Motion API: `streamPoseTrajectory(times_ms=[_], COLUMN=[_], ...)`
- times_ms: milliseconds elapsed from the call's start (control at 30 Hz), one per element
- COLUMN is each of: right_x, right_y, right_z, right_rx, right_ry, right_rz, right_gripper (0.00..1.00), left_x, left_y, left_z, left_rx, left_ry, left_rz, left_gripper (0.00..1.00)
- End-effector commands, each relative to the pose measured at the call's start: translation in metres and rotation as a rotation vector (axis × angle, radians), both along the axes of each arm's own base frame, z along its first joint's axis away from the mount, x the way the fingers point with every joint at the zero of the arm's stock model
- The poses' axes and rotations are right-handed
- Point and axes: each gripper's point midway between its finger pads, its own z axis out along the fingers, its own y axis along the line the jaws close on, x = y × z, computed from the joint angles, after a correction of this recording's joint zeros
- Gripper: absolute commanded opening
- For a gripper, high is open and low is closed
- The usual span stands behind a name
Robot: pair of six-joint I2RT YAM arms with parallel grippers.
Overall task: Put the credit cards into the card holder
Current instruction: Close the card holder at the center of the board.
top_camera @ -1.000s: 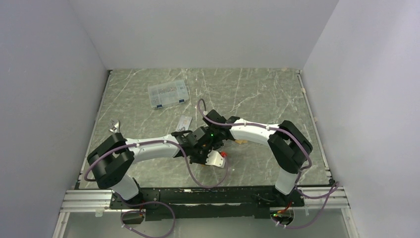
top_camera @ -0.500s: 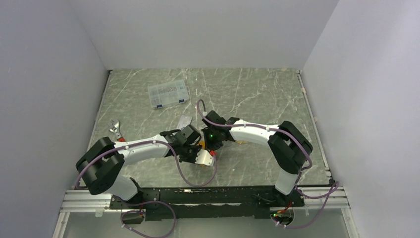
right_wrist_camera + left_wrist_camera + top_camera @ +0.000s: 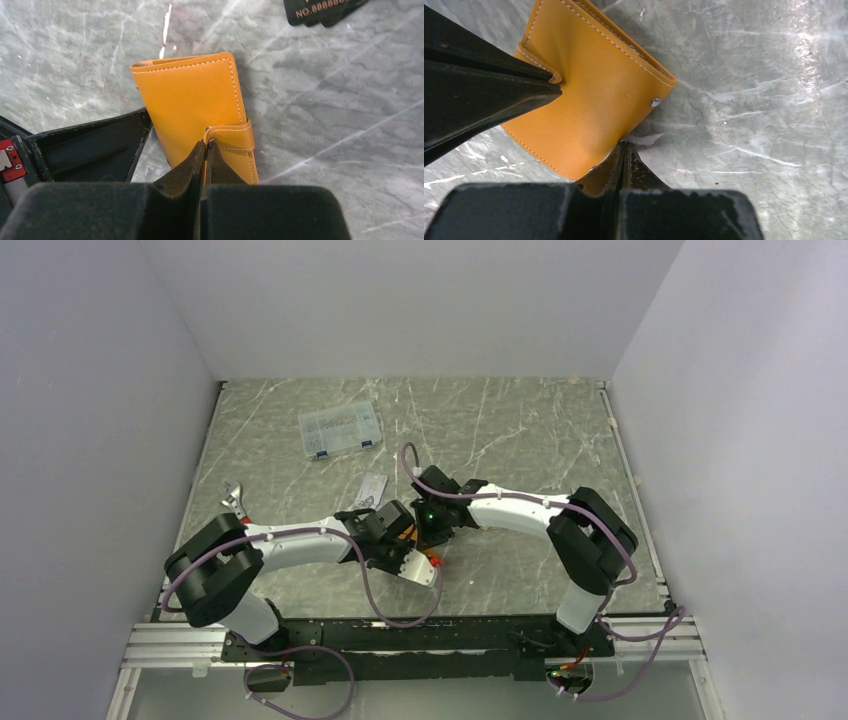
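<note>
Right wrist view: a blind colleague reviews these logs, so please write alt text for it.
A folded orange card holder lies on the grey marble table, with the right gripper shut, its tips at the holder's snap tab. Black credit cards peek in at the top right corner; part of the left arm shows at left.

clear compartment box (image 3: 340,429), metal tool (image 3: 235,501), marbled table (image 3: 520,430)

The card holder (image 3: 192,95) is orange, white-stitched; the table (image 3: 325,125) grey, white-veined marble.
</note>
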Motion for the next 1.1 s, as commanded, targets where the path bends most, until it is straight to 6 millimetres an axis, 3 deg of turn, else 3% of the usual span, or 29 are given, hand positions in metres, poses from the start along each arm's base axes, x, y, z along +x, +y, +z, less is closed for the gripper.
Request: streamPoseTrajectory(times_ms=[0, 233, 500, 767, 1067], right_x=[-0.034, -0.022, -0.022, -0.015, -0.032], right_y=[-0.044, -0.043, -0.045, -0.035, -0.033], right_z=[-0.02, -0.015, -0.014, -0.014, -0.032], right_rx=[-0.161, -0.157, -0.13, -0.097, -0.207], right_ry=[0.109, 0.107, 0.117, 0.124, 0.155], right_rz=[0.023, 0.049, 0.031, 0.025, 0.105], right_gripper=[0.0, 0.0, 0.0, 0.0, 0.0], left_x=[0.003, -0.004, -0.006, -0.006, -0.006], left_y=[-0.025, -0.029, -0.032, -0.037, -0.039], left_z=[-0.006, -0.013, -0.015, -0.013, -0.012], left_rx=[-0.027, 0.002, 0.021, 0.021, 0.012], left_ry=[-0.042, -0.036, -0.038, -0.035, -0.038], left_rz=[-0.092, -0.154, -0.179, -0.19, -0.193], left_gripper=[0.02, 0.0, 0.0, 0.0, 0.0])
